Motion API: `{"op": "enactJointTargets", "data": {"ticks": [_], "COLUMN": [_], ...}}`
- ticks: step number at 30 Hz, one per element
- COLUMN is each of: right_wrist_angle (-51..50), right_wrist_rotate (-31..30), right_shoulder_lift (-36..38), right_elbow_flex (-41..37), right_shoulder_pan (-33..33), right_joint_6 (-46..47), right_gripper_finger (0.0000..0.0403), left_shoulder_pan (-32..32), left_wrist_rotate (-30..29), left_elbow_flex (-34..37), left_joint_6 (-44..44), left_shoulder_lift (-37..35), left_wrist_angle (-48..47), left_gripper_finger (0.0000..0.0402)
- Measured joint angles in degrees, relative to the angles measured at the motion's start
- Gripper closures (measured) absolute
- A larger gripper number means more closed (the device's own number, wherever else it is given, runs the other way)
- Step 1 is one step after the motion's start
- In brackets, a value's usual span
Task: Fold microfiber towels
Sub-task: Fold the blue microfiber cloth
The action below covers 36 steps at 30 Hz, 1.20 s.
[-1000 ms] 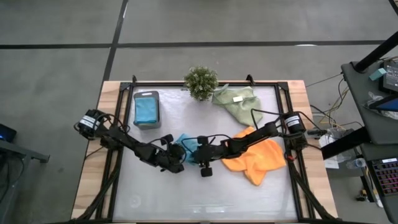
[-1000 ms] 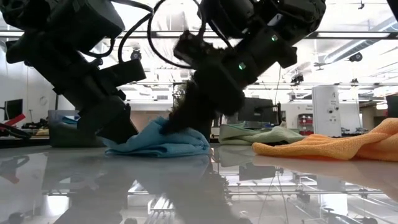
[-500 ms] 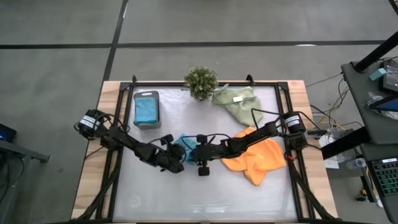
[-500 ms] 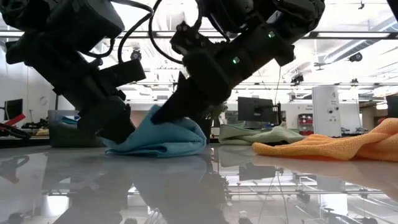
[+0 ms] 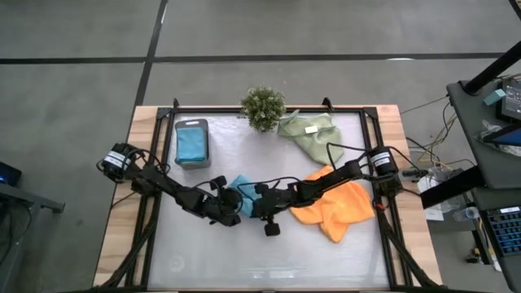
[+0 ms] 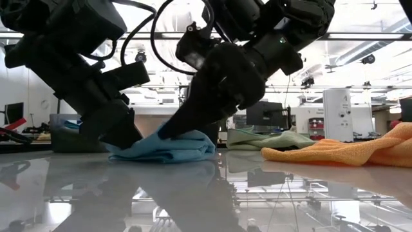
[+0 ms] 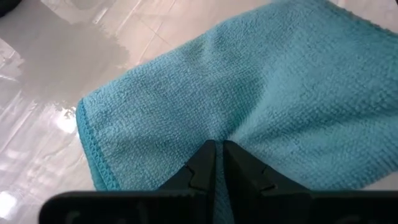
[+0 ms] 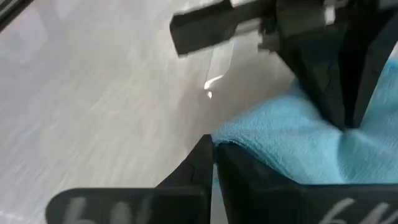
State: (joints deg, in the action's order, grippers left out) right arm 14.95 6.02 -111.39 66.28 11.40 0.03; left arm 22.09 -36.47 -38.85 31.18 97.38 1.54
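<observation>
Both grippers now pinch the teal towel [image 6: 164, 147] mid-counter: the right gripper [image 8: 213, 152] has just snapped its jaws clenched on an edge, opposite the left gripper [image 7: 219, 155], already clamped. A fold looks ready to begin.

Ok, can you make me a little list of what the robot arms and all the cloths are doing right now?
left gripper: shut on the blue towel, at the middle of the table
right gripper: shut on the same blue towel's edge, close beside the left gripper
orange towel: crumpled, under the right arm
green towel: loose, white tag on top, beside the plant
tray: holds a folded blue cloth
</observation>
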Motion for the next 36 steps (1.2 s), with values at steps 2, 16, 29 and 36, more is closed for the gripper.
{"op": "enactJointTargets", "data": {"ticks": [2, 16, 29, 36], "right_wrist_angle": [-1.9, -8.7, -12.3, 2.6], "right_wrist_rotate": [0.2, 7.7, 0.8, -3.4], "right_shoulder_lift": [0.1, 0.5, 6.9, 3.0], "right_elbow_flex": [0.0, 1.0, 2.4, 0.3], "right_shoulder_pan": [0.1, 2.3, 1.5, -2.1], "right_joint_6": [0.7, 6.2, -4.0, -10.3], "right_gripper_finger": [0.0394, 0.039, 0.0372, 0.0393], "left_shoulder_pan": [0.0, -0.7, -0.6, -0.6], "left_wrist_rotate": [0.0, -0.5, 2.0, 1.9], "left_elbow_flex": [0.0, 0.8, 0.3, 0.3], "left_joint_6": [0.0, 0.0, -3.2, -3.4], "left_shoulder_lift": [0.0, 0.0, -3.6, -4.1], "left_wrist_angle": [0.0, 0.0, 3.7, 3.9], "left_gripper_finger": [0.0382, 0.0382, 0.0382, 0.0382]}}
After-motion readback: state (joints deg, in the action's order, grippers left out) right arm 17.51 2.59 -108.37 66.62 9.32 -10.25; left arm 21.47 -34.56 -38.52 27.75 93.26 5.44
